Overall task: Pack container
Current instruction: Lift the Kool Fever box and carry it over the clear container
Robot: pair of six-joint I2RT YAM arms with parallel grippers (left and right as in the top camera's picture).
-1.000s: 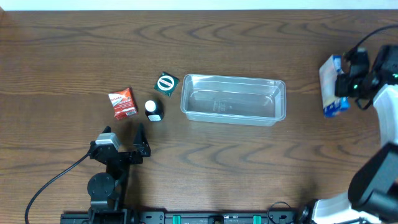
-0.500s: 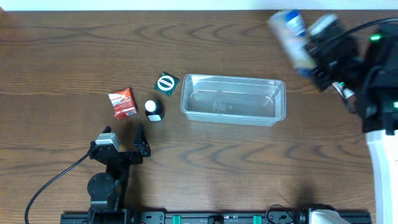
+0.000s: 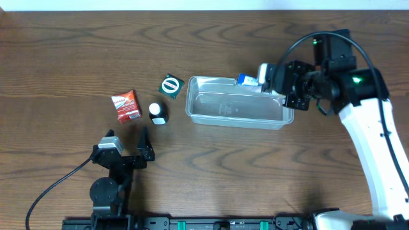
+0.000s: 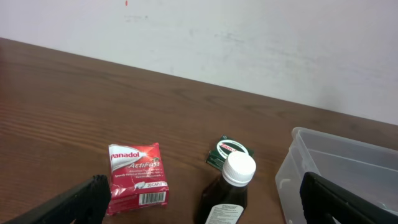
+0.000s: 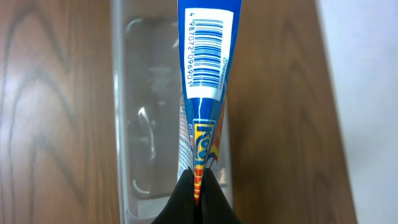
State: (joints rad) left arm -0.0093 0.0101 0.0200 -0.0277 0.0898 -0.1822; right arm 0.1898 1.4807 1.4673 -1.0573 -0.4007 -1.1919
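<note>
The right gripper (image 3: 263,82) hangs over the far right end of the container (image 3: 236,122), its jaws clamped tight on the edge of a blue-and-white carton (image 3: 246,79). From the right wrist camera the carton (image 5: 205,56) stretches straight out from the pinched fingertips (image 5: 198,190), barcode up. The clear tub (image 5: 140,124) lies under it and slightly to its left, running lengthwise away from the gripper. Whether the carton's far end touches the tub's rim or floor I cannot tell.

The container itself sits on the brown wooden table (image 3: 77,51) near the middle, long side across, nothing on its floor.

The left gripper (image 3: 126,142) is held well above the table, near the table's front edge with its jaws spread wide and nothing between them. Just ahead of it stand a red Panadol box (image 4: 137,173) and a dark bottle with a white cap (image 4: 231,186), the bottle upright. A small green box (image 4: 229,152) lies just beyond the bottle. The container (image 4: 323,162) is ahead and off to this gripper's right, well apart from its fingers.
</note>
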